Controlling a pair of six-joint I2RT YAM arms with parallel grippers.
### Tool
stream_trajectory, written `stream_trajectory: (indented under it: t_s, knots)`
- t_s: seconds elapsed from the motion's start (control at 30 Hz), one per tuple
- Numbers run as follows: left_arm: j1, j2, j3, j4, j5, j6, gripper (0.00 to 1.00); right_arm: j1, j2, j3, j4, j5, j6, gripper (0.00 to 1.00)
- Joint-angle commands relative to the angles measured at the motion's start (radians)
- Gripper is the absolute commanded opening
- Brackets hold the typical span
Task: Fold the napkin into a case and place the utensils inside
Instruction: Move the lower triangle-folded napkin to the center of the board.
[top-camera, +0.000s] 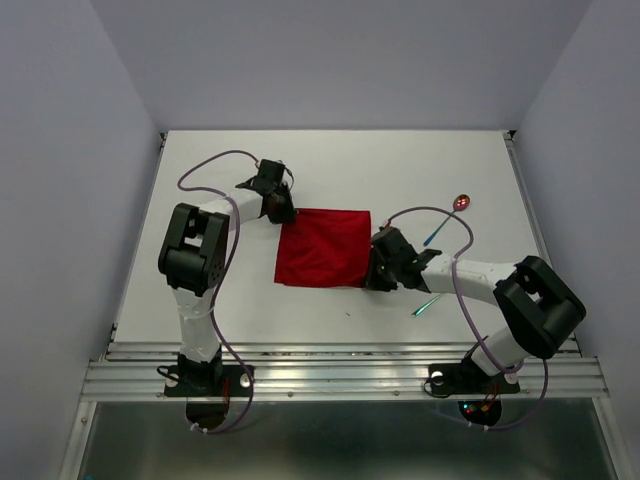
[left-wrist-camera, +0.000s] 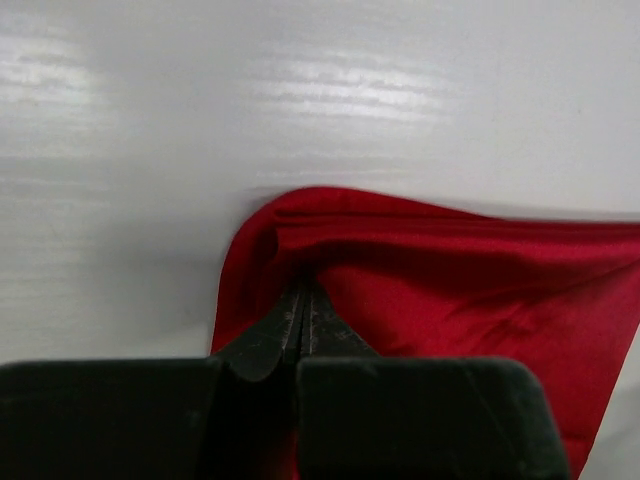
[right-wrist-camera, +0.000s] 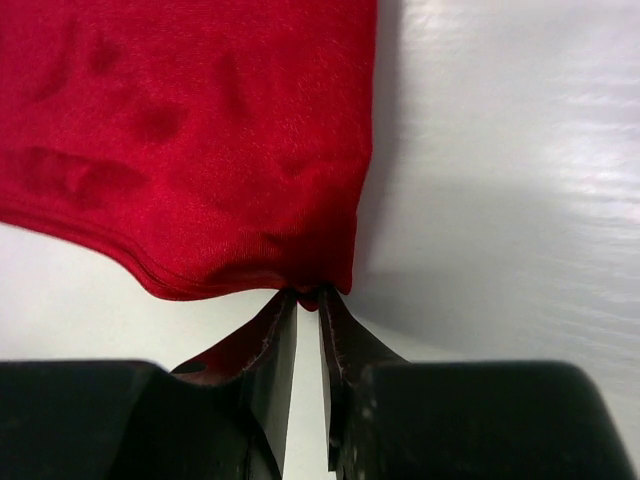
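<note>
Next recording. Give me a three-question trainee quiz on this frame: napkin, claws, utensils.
1. True or false: the spoon and fork already lie inside the napkin.
2. Which napkin corner does the left claw pinch, seen from the top camera? A far left; B near left; C far right.
3. Fill in: the right claw has its tips at the napkin's near ____ corner.
Key: 1 false, both lie on the table right of it; 2 A; 3 right.

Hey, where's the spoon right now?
In the top view the spoon lies on the table's far right, beyond the right end effector and right of the napkin.
</note>
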Motion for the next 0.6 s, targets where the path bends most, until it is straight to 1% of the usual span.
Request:
stream_trajectory:
  t_s: [0.0,0.13,0.23,0.33,0.37,0.4,0.57]
  knots:
    - [-0.005,-0.143,-0.054,-0.037,-0.020,0.007,0.07,-0.032,0.031,0.038,-0.119,0.200,-0.065,0.20]
    - [-0.003,-0.247,-0.100,-0.063,-0.052,0.004,0.10,-0.066,0.013,0.078,-0.155,0.247,-0.114,0.20]
    - [-0.003,-0.300,-0.128,-0.082,-0.071,-0.004,0.15,-0.066,-0.013,0.102,-0.178,0.276,-0.147,0.21]
    - [0.001,-0.341,-0.151,-0.097,-0.114,-0.013,0.23,-0.066,-0.051,0.127,-0.202,0.301,-0.163,0.27]
    - [0.012,-0.347,-0.152,-0.097,-0.120,-0.016,0.27,-0.066,-0.062,0.132,-0.204,0.299,-0.167,0.30]
    - [0.020,-0.352,-0.154,-0.099,-0.121,-0.019,0.29,-0.066,-0.079,0.144,-0.205,0.293,-0.170,0.31]
    - [0.063,-0.331,-0.119,-0.132,-0.121,-0.030,0.30,-0.066,-0.065,0.228,-0.219,0.247,-0.198,0.32]
